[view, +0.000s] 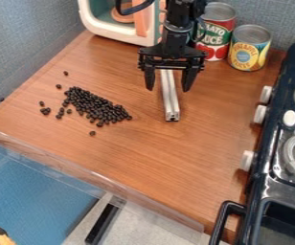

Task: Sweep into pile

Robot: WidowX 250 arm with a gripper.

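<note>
Camera view: we are seeing the gripper [168,90] hanging over the far middle of the wooden counter [143,167], its two fingers standing well apart and clenching nothing. We are finding the silvery metal bar [171,103] lying between and below those fingers as seen from here, its near end reaching past them. The dark beans [96,106] are lying to the left of the gripper, well apart from it, mostly bunching in one elongated patch, with strays scattering around its far, left and near sides. Beyond the gripper to the right, we are seeing two upright cans, a red and green one [217,26] and a yellow and blue one [249,48] just beside it, both showing metal tops; we cannot tell what they are holding. Toward the far left, the cream-rimmed toy housing [99,26] is holding an orange round piece [121,18] inside. We are seeing the bar pointing from far to near, its long axis slanting slightly right toward the near end, while the bean patch is stretching from far left to near right.
</note>
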